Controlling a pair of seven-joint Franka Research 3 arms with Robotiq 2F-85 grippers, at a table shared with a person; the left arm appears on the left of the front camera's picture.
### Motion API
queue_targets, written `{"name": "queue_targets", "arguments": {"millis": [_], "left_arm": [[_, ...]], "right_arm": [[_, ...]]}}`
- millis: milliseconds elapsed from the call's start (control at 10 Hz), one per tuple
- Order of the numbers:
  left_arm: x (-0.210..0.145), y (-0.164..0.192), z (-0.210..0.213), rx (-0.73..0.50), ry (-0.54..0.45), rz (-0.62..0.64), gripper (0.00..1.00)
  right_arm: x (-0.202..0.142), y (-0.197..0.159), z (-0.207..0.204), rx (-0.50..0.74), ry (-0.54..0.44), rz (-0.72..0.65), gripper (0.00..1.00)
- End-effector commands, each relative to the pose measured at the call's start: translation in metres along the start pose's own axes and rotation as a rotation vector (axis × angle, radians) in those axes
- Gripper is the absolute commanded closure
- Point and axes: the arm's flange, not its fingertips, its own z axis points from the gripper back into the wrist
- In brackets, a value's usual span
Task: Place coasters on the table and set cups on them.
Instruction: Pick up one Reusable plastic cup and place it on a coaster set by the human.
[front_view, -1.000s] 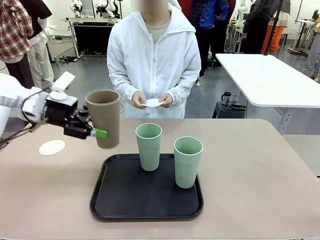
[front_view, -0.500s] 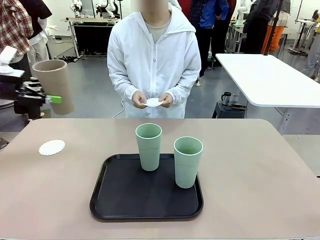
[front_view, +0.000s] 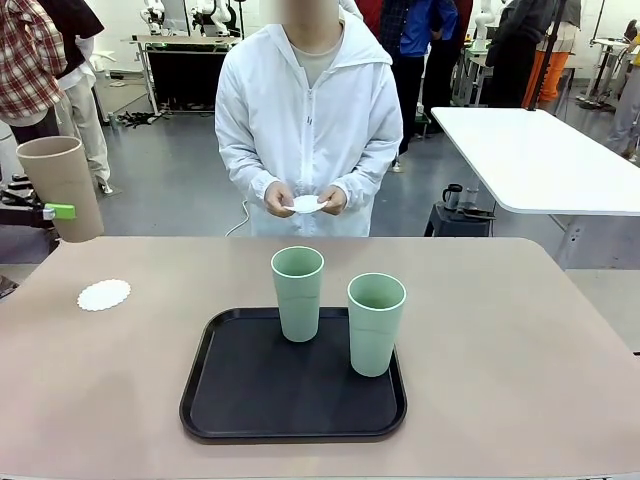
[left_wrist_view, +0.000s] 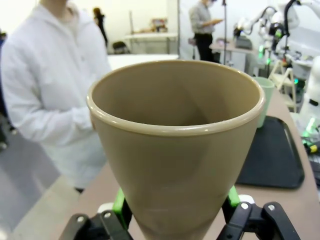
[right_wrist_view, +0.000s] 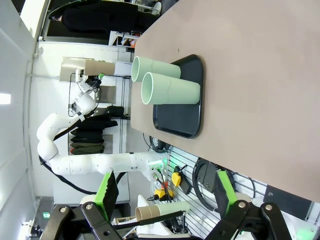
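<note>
My left gripper is shut on the tan-brown cup, holding it upright in the air at the far left, above and behind a white coaster that lies on the beige table. In the left wrist view the tan-brown cup sits between my green pads. Two pale green cups stand on the black tray. The person holds another coaster in both hands. My right gripper is open and holds nothing, well off the table.
The black tray sits at the table's middle front. The person stands at the far edge, hands at chest height. A white table stands behind on the right. Bare tabletop lies left and right of the tray.
My left gripper has carried the tan-brown cup from beside the tray leftward to the far left edge of the front view. The person's hands, the coaster and the green cups have stayed put.
</note>
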Motion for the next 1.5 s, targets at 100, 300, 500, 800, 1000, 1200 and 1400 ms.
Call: {"name": "queue_targets", "arguments": {"millis": [100, 300, 500, 800, 1000, 1200, 1400], "left_arm": [[-0.02, 0.005, 0.002, -0.056, -0.001, -0.019, 0.16], [-0.021, -0.008, -0.008, -0.037, 0.001, -0.085, 0.16], [-0.027, 0.002, -0.006, -0.028, 0.001, 0.003, 0.16], [-0.027, 0.002, -0.006, -0.028, 0.001, 0.003, 0.16], [-0.03, 0.0, -0.008, -0.032, 0.001, -0.012, 0.16], [-0.051, 0.025, -0.001, -0.083, -0.023, 0.028, 0.16], [-0.072, 0.034, 0.0, -0.112, -0.037, 0.033, 0.16]], "right_arm": [[0.001, 0.0, 0.0, 0.013, 0.0, -0.001, 0.0], [0.001, 0.0, 0.0, 0.013, 0.0, -0.001, 0.0], [0.001, 0.0, 0.0, 0.013, 0.0, -0.001, 0.0], [0.001, 0.0, 0.0, 0.013, 0.0, -0.001, 0.0], [0.001, 0.0, 0.0, 0.013, 0.0, -0.001, 0.0], [0.001, 0.0, 0.0, 0.013, 0.0, -0.001, 0.0], [0.001, 0.0, 0.0, 0.013, 0.0, -0.001, 0.0]]}}
